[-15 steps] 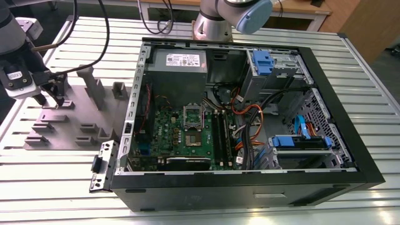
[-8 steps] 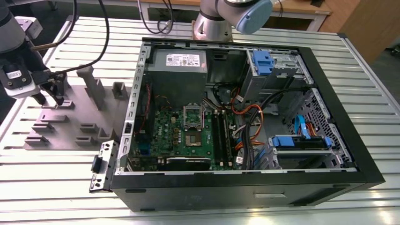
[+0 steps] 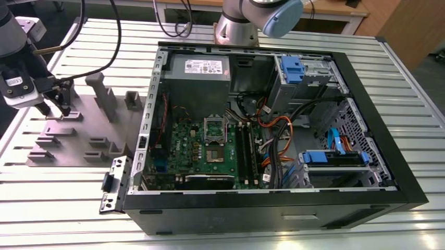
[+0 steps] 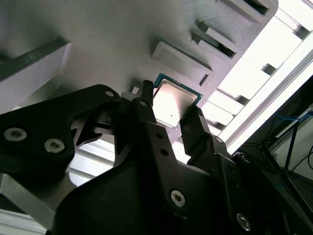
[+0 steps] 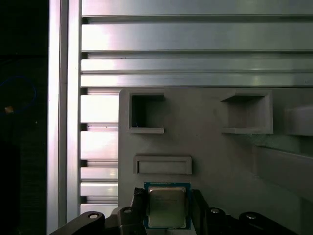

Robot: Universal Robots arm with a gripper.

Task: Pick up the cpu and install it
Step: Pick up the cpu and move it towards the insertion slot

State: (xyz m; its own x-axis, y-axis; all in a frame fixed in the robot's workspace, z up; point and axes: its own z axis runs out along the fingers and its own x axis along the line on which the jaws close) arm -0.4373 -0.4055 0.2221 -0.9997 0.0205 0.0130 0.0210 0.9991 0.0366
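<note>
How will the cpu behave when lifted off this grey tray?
Probably stiff and light: the cpu is a thin flat square. Its shiny metal top looks slippery, so it may slide if squeezed unevenly. Lying flat, it shouldn't roll or tip.

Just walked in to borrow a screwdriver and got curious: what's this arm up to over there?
The robot arm's gripper is down at the grey holder tray on the exterior view's left. It is right at the cpu, seen close up in the first wrist view. The open computer case with its green motherboard lies beside the tray, apart from the gripper. The cpu is not yet on the motherboard.
</note>
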